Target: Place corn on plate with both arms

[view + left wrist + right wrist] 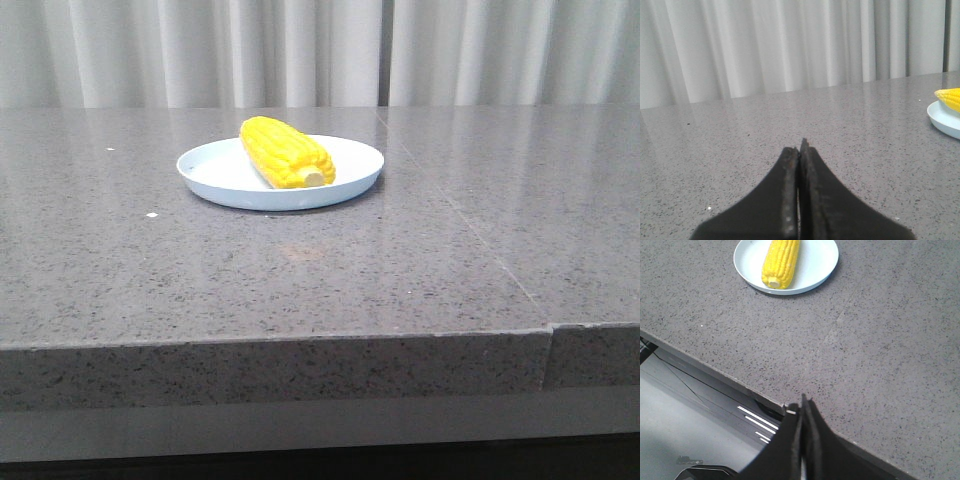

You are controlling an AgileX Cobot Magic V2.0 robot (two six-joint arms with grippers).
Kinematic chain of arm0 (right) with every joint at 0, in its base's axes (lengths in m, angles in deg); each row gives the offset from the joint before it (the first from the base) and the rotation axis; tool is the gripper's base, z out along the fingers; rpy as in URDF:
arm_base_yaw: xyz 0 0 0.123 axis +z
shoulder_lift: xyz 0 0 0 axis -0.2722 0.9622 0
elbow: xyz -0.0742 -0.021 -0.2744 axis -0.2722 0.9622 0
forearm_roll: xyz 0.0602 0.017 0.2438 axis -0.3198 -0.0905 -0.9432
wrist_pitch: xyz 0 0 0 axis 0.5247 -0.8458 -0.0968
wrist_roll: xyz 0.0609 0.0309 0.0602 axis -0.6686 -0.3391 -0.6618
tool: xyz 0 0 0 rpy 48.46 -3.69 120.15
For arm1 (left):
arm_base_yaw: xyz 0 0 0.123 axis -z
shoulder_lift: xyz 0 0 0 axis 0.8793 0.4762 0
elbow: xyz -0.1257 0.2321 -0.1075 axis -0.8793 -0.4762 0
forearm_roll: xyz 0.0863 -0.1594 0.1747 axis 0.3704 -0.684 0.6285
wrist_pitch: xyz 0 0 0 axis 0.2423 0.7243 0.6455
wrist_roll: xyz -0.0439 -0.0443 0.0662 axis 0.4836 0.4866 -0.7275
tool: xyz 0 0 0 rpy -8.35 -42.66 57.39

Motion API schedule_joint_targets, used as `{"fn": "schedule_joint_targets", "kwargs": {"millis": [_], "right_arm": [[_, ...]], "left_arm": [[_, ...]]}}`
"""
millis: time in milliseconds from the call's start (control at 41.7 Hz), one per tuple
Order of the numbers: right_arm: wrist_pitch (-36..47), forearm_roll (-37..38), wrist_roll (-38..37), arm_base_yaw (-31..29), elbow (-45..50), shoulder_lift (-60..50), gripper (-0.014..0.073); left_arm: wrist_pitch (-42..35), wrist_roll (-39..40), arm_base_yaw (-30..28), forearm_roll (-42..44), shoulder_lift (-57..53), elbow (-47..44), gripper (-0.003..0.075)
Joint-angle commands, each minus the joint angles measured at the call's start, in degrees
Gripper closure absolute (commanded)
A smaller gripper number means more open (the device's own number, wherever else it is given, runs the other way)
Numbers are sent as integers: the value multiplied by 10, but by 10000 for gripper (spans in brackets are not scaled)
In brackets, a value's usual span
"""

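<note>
Pale pleated curtains hang behind a grey speckled stone table. Neither arm shows in the front view. In the left wrist view, the left gripper has its two dark fingers pressed together with nothing between them, poised over bare tabletop. The right gripper is likewise closed and holds nothing, and it sits at the table's near edge, well apart from the dish.

On the plate, the corn lies flat, resting inside the rim. Its long axis runs diagonally from the far left toward the near right in the front view, with the pale stub end facing the camera.

From the left wrist, only the cob's tip and a sliver of the plate show, cut off at the frame's edge. Both grippers' bodies are cropped out.
</note>
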Motion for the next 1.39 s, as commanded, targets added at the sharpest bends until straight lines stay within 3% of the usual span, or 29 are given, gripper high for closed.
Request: {"fn": "schedule_joint_targets", "kwargs": {"millis": [0, 575, 959, 1127, 1367], "right_arm": [[36, 7, 3, -1, -14, 2, 662], [45, 17, 7, -7, 1, -12, 662], [352, 17, 7, -225, 278, -213, 662], [458, 17, 7, -269, 397, -297, 662], [541, 7, 6, -293, 494, -346, 662]], "left_arm": [[-48, 5, -1, -6, -11, -1, 741], [-48, 5, -1, -6, -11, -1, 740], [-48, 5, -1, -6, -11, -1, 740], [-48, 5, -1, -6, -11, -1, 740], [-48, 5, -1, -6, -11, -1, 740]]}}
